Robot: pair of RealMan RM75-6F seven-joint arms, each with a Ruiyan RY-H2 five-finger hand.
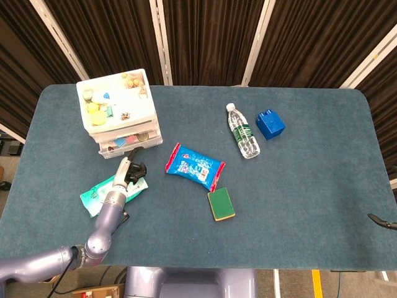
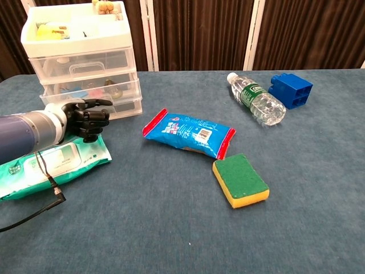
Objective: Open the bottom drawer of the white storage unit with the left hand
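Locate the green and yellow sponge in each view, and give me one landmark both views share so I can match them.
Head view: the sponge lies just below the middle of the picture, on the blue table cloth.
Chest view: the sponge lies right of centre, in the lower half.
Shared landmark: the red and blue snack packet, which sits up and to the left of the sponge in both views.
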